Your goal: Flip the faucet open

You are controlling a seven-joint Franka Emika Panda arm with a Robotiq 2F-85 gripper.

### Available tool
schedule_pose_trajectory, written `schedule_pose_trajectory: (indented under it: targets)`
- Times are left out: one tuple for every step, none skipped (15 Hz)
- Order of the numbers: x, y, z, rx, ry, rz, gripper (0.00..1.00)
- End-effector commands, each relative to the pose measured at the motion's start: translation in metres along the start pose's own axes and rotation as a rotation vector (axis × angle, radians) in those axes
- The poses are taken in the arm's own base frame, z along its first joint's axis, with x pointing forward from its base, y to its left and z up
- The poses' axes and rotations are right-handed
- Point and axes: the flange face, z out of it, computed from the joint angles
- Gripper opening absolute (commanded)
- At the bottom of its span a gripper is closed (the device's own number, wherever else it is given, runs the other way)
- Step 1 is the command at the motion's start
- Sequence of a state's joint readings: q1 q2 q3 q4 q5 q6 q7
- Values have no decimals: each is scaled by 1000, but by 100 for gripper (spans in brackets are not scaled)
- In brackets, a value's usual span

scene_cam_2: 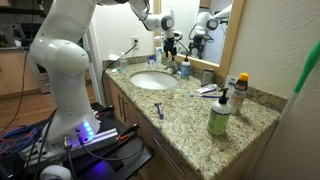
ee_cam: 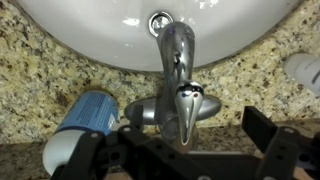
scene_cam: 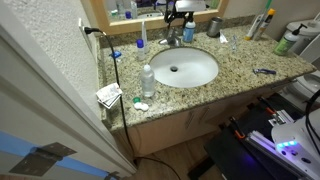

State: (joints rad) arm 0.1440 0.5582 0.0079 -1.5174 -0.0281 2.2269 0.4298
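Observation:
The faucet (ee_cam: 178,75) is a small chrome tap with a short spout and a lever handle, standing at the back rim of the white oval basin (ee_cam: 90,35). It also shows in both exterior views (scene_cam: 172,39) (scene_cam_2: 171,62). My gripper (ee_cam: 196,128) is open and sits directly over the faucet, one dark finger on each side of the lever's tip. I cannot tell whether either finger touches it. In both exterior views the gripper (scene_cam: 178,20) (scene_cam_2: 170,44) hangs just above the faucet in front of the mirror.
A blue soap dispenser (ee_cam: 85,112) stands right beside the faucet. A clear plastic bottle (scene_cam: 148,80) stands on the granite counter (scene_cam: 240,62) near the basin (scene_cam: 185,68). A razor (scene_cam: 264,71), a green bottle (scene_cam_2: 218,115) and a corded wall outlet (scene_cam: 88,30) are nearby.

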Motion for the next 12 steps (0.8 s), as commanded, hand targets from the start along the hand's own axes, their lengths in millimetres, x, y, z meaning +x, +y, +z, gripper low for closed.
schedule_pose_trajectory:
  targets:
    - [-14,1,26,-48,-50,-7,100]
    - [-7,-1,12,-16,-28,-8,100]
    - [-10,-2,18,-22,-38,-9,100]
    - [-12,-2,22,-25,-44,-10,100]
    - [-12,-2,25,-27,-47,-11,100]
    - [-11,-3,24,-27,-33,-14,75]
    - [-11,-2,25,-24,-18,-13,74]
    - [-11,-3,26,-23,-11,-15,67]
    - [-10,-3,25,-22,-4,-15,58]
    - [-9,-3,24,-22,1,-15,52]
    - [-9,-3,24,-20,-1,-13,45]
    - [-10,-3,23,-20,-2,-11,38]
